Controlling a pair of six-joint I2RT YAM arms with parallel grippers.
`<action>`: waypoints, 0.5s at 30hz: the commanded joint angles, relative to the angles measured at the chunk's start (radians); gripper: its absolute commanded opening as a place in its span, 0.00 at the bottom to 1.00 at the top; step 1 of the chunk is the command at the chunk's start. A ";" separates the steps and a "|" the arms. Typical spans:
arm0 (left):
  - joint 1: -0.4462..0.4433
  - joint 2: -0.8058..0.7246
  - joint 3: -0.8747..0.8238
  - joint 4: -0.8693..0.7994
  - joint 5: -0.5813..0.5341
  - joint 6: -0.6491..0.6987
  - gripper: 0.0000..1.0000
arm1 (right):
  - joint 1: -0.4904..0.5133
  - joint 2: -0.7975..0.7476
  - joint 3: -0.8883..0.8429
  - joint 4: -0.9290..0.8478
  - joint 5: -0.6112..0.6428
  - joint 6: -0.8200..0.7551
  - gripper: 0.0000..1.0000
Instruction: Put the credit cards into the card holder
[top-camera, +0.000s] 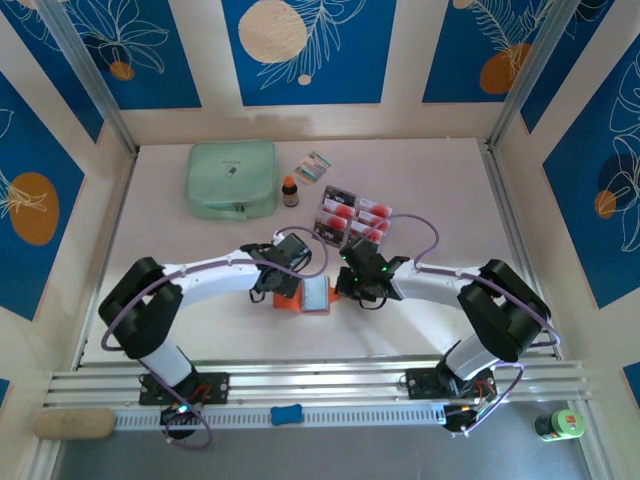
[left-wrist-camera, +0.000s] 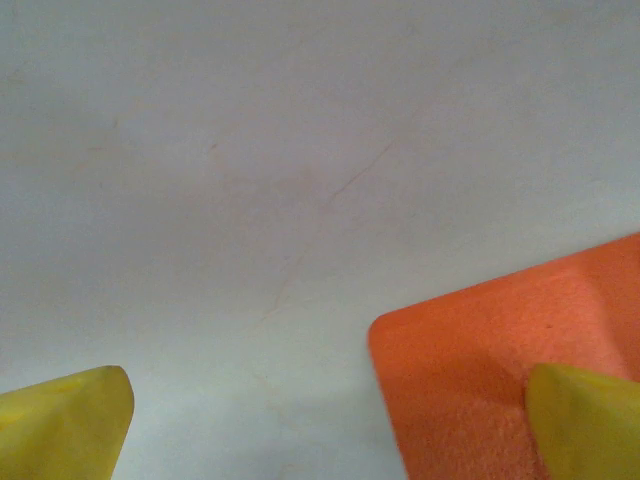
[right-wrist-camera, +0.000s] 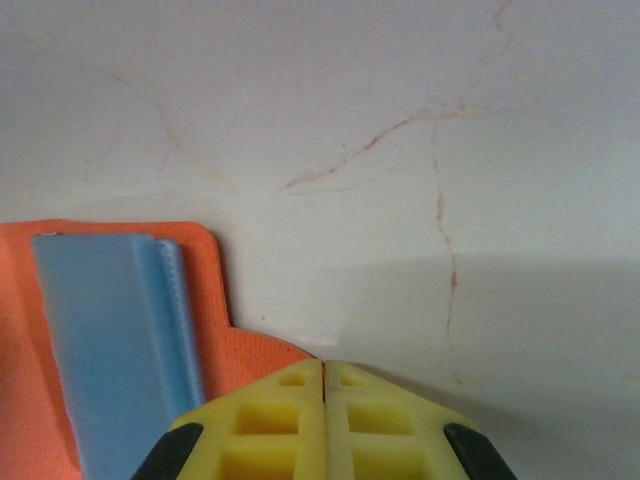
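Card holder (top-camera: 312, 297) lies flat and open on the desk (top-camera: 440, 190), near the front edge, between the two arms. Orange cover, pale blue pocket facing up. No card seen in the pocket.

Credit cards (top-camera: 352, 218) sit in a loose overlapping bunch just behind the holder, slightly to its right and apart from it. None is picked up.

Left gripper (left-wrist-camera: 328, 388): jaws wide, holding nothing. It is low over the holder's left corner. One yellow finger (left-wrist-camera: 585, 420) overlaps the orange cover, the other is over bare desk. Can't tell if the finger presses on the cover.

Right gripper (right-wrist-camera: 322, 378): jaws fully together, tips right at the holder's right edge, where a bit of orange cover runs under them. Can't tell if they pinch that edge or just rest beside it. No card between them.

Further back are a mint zip pouch (top-camera: 232, 180), a small brown bottle (top-camera: 290, 190) just right of it, and a patterned packet (top-camera: 313, 166). All are well clear of the holder and not part of the job.

Step, as a judgement: setting up the holder, with both arms at it to steady it or keep it open. Card loading hasn't started.

Next move likely calls for the right arm to spread its jaws, reach back to the bunch and take one card by its edge. The cards are thin and overlap, so separating one is the tricky bit. The left arm would need to pin the cover so the holder doesn't slide when a card is pushed into the pocket mouth.
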 joint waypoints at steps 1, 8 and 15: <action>-0.007 0.041 -0.012 -0.063 -0.070 0.020 1.00 | -0.003 -0.014 -0.019 -0.003 -0.017 0.018 0.00; -0.019 0.112 0.025 -0.087 -0.095 0.029 1.00 | -0.007 -0.006 -0.022 0.025 -0.039 0.015 0.00; -0.021 0.024 0.066 -0.077 0.022 -0.018 1.00 | -0.010 -0.026 -0.042 0.091 -0.078 -0.006 0.00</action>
